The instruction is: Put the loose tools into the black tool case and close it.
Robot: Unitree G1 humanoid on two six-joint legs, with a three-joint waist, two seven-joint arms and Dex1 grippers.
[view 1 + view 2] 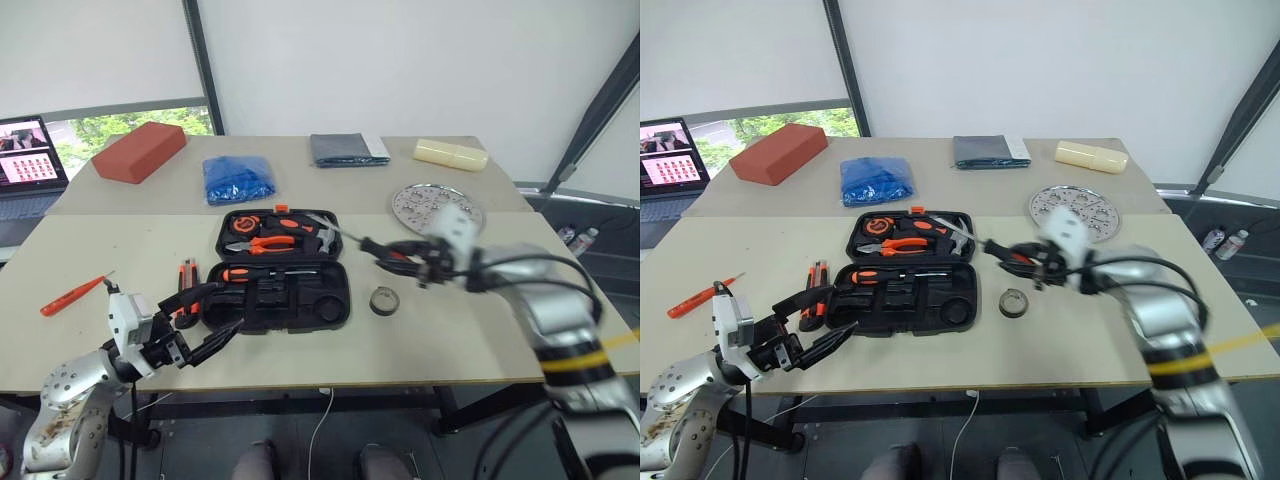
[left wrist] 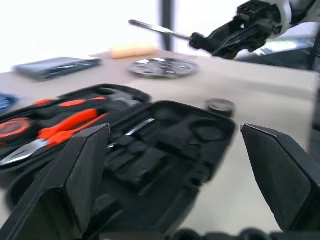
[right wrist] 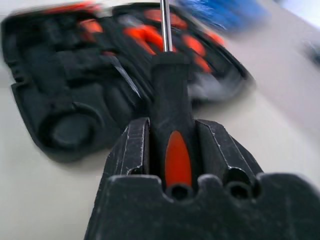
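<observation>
no legible text anywhere

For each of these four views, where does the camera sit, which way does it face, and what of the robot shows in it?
Left eye view: on the head, looking down over the table and open black tool case; both arms show.
Right eye view: same head, same scene, slightly offset.
Left wrist view: along the open left gripper toward the case; the right gripper shows beyond it.
Right wrist view: along the right gripper, shut on a screwdriver, above the case.
All four share the case.
</observation>
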